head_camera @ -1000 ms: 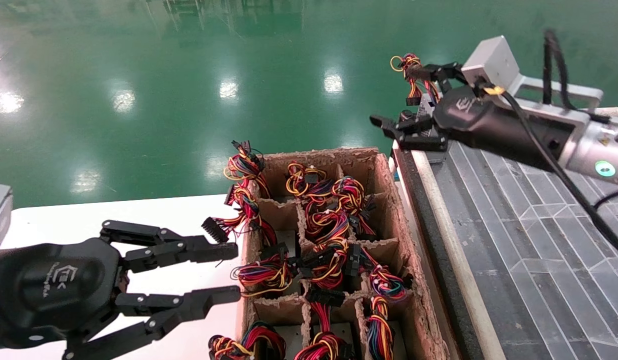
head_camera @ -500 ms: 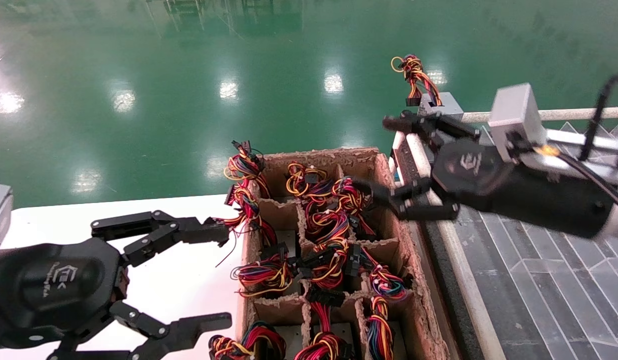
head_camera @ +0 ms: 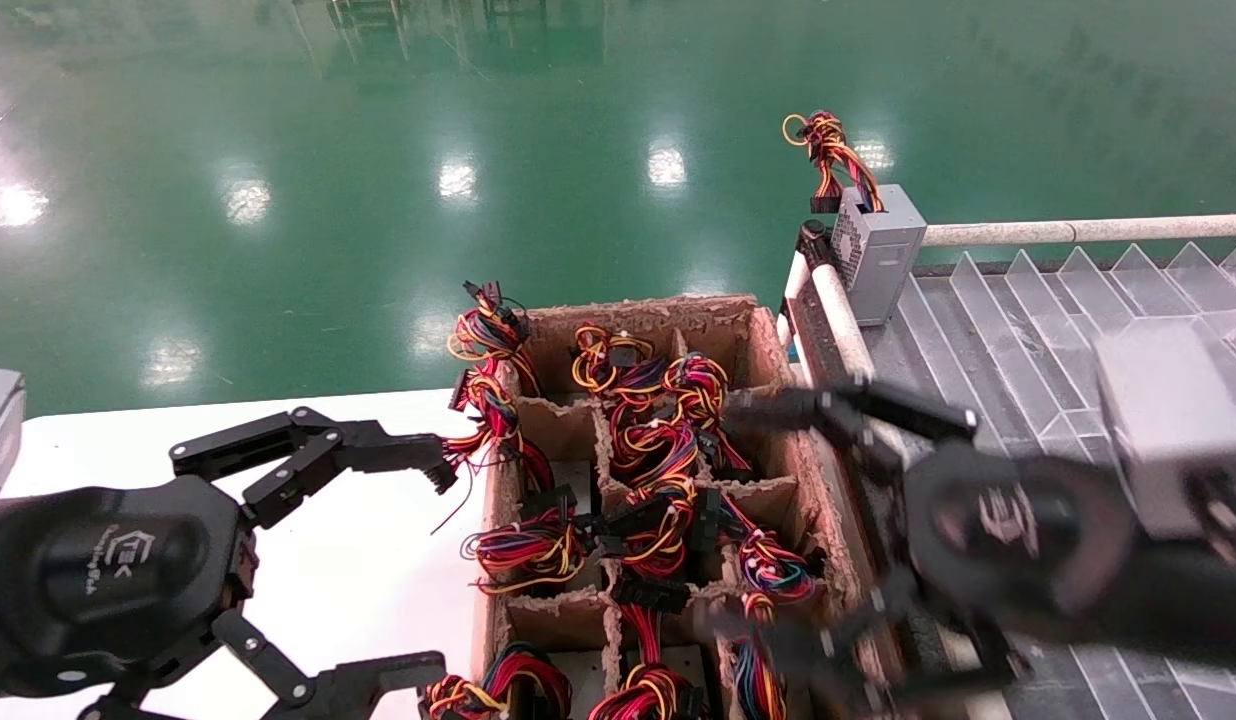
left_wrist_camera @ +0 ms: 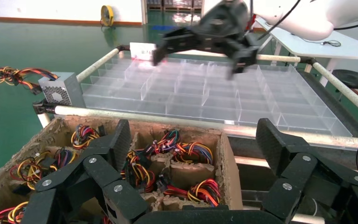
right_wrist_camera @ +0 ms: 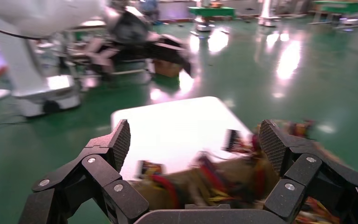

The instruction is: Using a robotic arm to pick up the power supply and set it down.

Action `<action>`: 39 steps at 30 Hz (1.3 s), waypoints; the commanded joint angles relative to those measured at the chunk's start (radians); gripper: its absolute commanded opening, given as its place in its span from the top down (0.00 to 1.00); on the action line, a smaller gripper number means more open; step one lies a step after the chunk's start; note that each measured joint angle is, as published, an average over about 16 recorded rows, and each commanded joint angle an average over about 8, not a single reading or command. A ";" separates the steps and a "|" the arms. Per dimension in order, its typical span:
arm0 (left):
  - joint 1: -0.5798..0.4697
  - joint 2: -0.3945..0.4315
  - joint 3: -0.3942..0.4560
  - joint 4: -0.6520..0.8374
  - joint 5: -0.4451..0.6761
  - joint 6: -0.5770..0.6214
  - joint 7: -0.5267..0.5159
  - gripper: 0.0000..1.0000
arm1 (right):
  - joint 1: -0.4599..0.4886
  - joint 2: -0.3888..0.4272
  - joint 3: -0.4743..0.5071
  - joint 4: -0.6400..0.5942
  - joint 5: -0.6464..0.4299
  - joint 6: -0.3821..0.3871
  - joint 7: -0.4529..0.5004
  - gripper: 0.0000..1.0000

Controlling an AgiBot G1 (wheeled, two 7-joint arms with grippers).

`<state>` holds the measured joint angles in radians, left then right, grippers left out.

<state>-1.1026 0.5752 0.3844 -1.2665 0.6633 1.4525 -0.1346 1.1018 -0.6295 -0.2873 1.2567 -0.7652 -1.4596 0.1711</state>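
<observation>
One power supply [head_camera: 875, 250], a small grey box with a vent face and a bundle of coloured wires on top, stands alone on the far left corner of the clear divided tray [head_camera: 1028, 300]; it also shows in the left wrist view [left_wrist_camera: 59, 90]. My right gripper [head_camera: 748, 520] is open and empty. It hangs blurred over the right side of the cardboard box [head_camera: 658, 305], well short of that power supply. My left gripper [head_camera: 433, 565] is wide open over the white table, just left of the box. More wired units fill the box's cells.
The cardboard box [left_wrist_camera: 228, 158] is split into several cells full of wire bundles [head_camera: 658, 440]. A white table [head_camera: 378, 560] lies on its left and the clear tray [left_wrist_camera: 214, 93], edged by white rails, on its right. Green floor lies beyond.
My right gripper let go of the power supply at the tray corner and drew back toward me, coming over the box. My left gripper opened wider.
</observation>
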 commanded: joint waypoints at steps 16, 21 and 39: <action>0.000 0.000 0.000 0.000 0.000 0.000 0.000 0.00 | -0.039 0.026 0.013 0.039 0.050 -0.051 0.020 0.00; 0.000 0.000 0.000 0.000 0.000 0.000 0.000 0.00 | -0.035 0.023 0.011 0.035 0.045 -0.045 0.019 0.00; 0.000 0.000 0.000 0.000 0.000 0.000 0.000 0.00 | -0.029 0.019 0.009 0.028 0.036 -0.037 0.017 0.00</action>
<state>-1.1024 0.5751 0.3844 -1.2663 0.6630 1.4523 -0.1346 1.0730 -0.6102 -0.2787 1.2852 -0.7289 -1.4970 0.1882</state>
